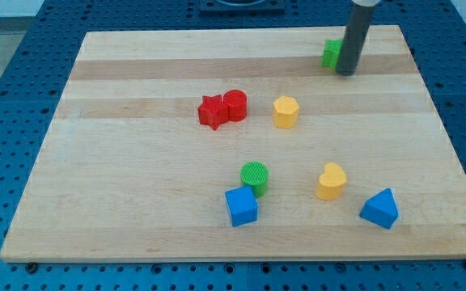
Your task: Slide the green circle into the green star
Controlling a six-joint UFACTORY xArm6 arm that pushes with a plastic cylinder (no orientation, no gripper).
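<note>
The green circle [254, 175] sits low on the board, just above and to the right of the blue cube [241, 206], touching or nearly touching it. The green star [331, 53] is near the view's top right, partly hidden behind my rod. My tip [345, 73] rests on the board right beside the green star, at its lower right, far from the green circle.
The wooden board [136, 162] also holds a red star [212, 111] touching a red cylinder [235, 105], a yellow hexagon [285, 111], a yellow heart-like block [331, 180] and a blue triangle [379, 209]. Blue perforated table surrounds the board.
</note>
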